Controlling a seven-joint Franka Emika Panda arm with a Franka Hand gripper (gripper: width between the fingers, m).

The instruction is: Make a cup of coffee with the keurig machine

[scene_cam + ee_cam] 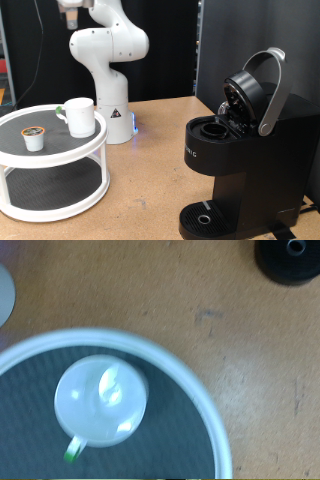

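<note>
Nothing much of the coffee-making looks finished yet: the keurig machine (240,140), filling the right half of the exterior view, stands with its silver-handled lid tipped up and the pod chamber gaping, and its drip platform at the bottom of the frame carries no cup. One cup (78,116) sits at the left of the frame on the dark top shelf of a round white two-tier stand (55,190), and one small white pod (34,139) rests just beside it, nearer the left edge, so I judge both loading the pod and placing the cup are still to do. The hand (70,12) hangs at the very top left of the frame, well above the stand, holding nothing I can see; whether its fingers are spread or closed I cannot tell. The wrist view looks straight down on the cup (100,400), blurred, with the wooden surface (230,340) beyond the stand's rim
</note>
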